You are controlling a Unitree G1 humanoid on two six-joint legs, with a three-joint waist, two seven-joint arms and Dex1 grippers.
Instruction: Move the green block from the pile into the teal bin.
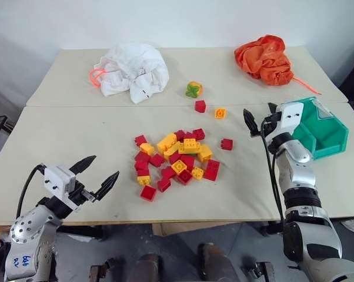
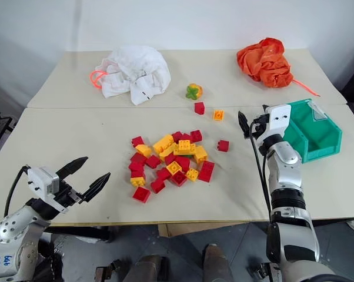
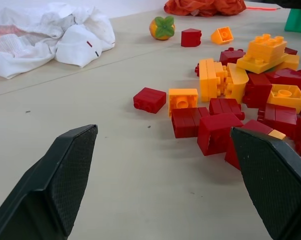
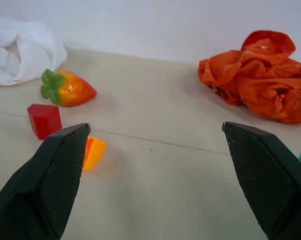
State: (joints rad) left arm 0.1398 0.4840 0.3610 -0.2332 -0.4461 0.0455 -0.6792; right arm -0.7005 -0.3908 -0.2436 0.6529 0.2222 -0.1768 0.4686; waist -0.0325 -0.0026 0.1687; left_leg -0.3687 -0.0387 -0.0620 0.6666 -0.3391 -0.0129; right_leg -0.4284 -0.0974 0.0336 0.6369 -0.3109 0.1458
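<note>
The pile point(image 1: 174, 158) of red and yellow studded bricks lies mid-table; the green block just shows among them. At the right edge of the table stands the teal bin point(image 1: 336, 141), its sloped front toward the pile. My right gripper point(image 1: 260, 117) hovers open and empty just left of the bin, pointing toward the far side of the table. In the right wrist view its black fingers point(image 4: 55, 180) frame bare tabletop. Near the front left edge my left gripper point(image 1: 103, 167) is open and empty, aimed at the pile point(image 3: 250, 100) from a short way off.
A white cloth bundle point(image 1: 133, 70) and an orange cloth bundle point(image 1: 265, 59) lie at the back. A rounded green-and-orange toy point(image 1: 193, 89), a loose red brick point(image 1: 200, 106) and a yellow brick point(image 1: 220, 113) sit behind the pile. Another red brick point(image 1: 226, 144) lies toward the bin.
</note>
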